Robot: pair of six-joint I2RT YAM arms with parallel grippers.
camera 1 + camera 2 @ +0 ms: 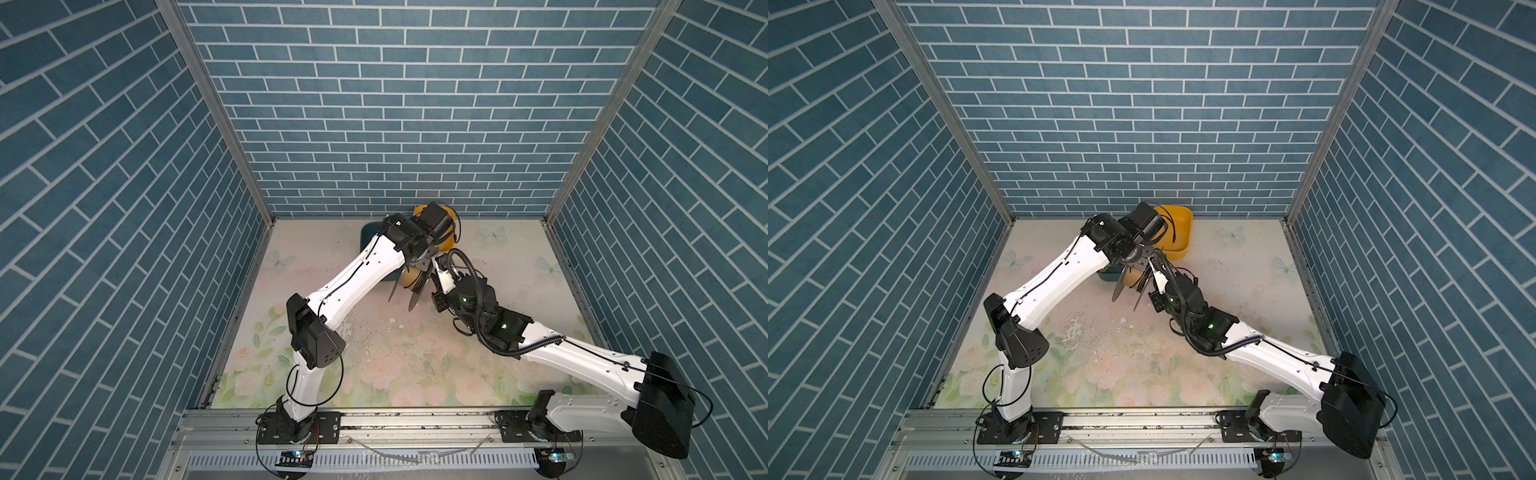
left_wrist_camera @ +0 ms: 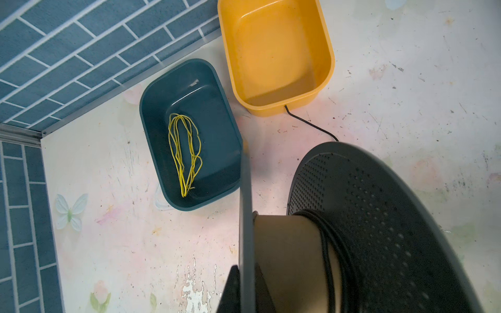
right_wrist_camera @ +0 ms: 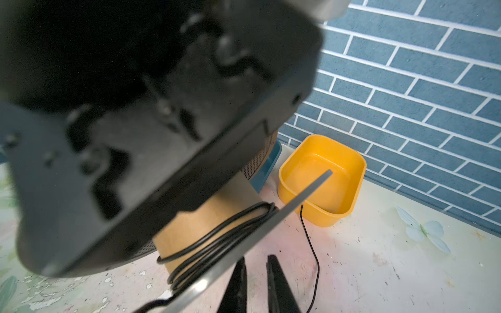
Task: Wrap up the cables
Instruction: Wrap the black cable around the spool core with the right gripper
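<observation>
Left wrist view records the left gripper [image 2: 246, 287] pressed shut on the thin rim of one dark perforated flange of the spool [image 2: 379, 230], with a finger on each face. Several turns of the black cable [image 2: 329, 244] lie around the tan core, close against the other flange. Its loose tail runs across the table [image 2: 108, 162] and ends at the foot of the yellow bin [image 2: 324, 54]. Right wrist view shows the right gripper [image 3: 256, 264] with its fingers slightly parted, bare table visible between them and nothing held. The cable tail passes just beside them; contact cannot be determined. In a top view the spool [image 1: 409, 279] sits just toward 12 o'clock of the table's centre, flanges on edge, with the right gripper at its 3 o'clock side. The yellow bin stands at 12 o'clock against the back wall. The dark teal bin [image 2: 217, 122] lies at 11 o'clock of the spool and holds a bundle of yellow strands [image 2: 184, 151].
</observation>
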